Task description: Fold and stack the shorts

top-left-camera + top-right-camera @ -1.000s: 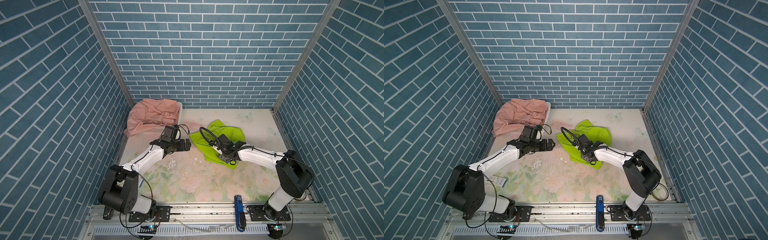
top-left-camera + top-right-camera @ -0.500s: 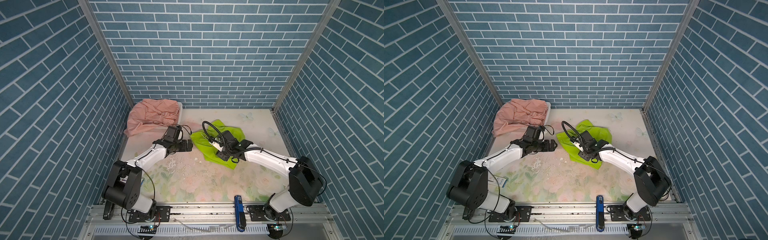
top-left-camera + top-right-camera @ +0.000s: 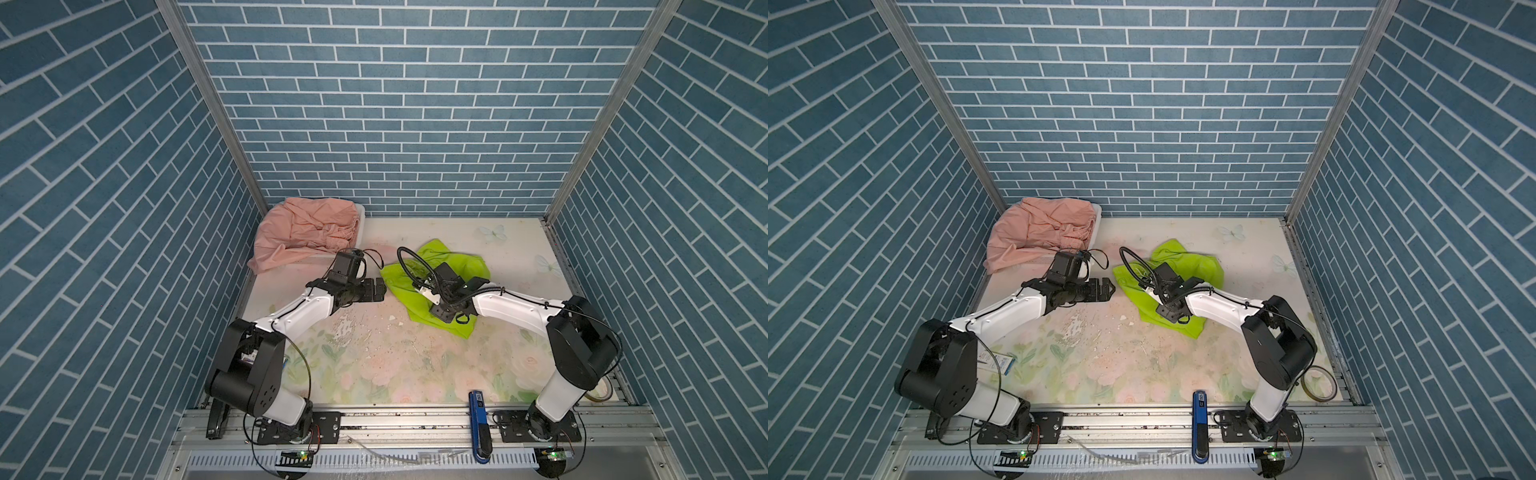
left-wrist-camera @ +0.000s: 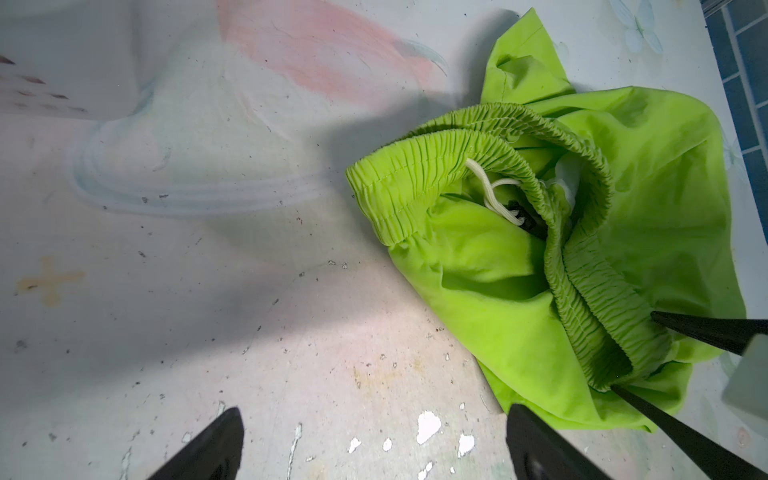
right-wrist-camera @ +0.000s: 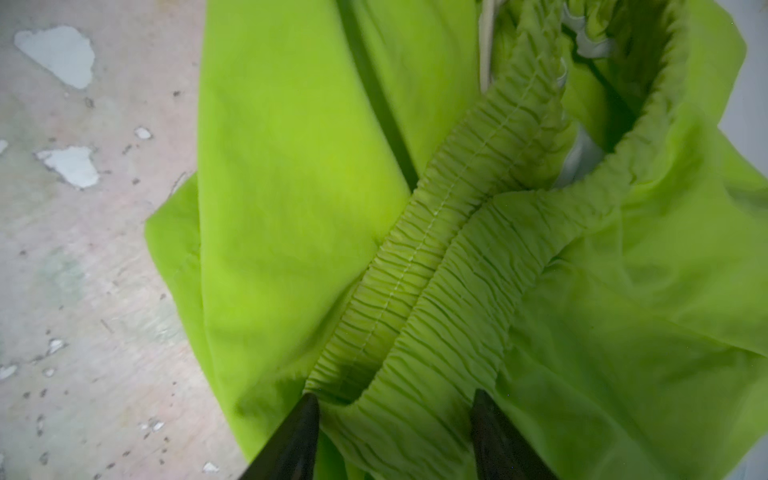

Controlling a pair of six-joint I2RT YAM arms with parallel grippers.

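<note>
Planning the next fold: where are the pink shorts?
In both top views, the pink shorts lie crumpled in the far-left corner, draped over the white basket.

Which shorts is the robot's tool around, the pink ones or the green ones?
The lime-green shorts mid-table: the right tool straddles their gathered waistband. The pink shorts lie apart at the back left.

Bright, even overhead light; sharp top views, bowed at edges; soft shadow across table (image 4: 291, 270); lime-green shorts (image 5: 291, 166) slightly soft in the right wrist view.
</note>
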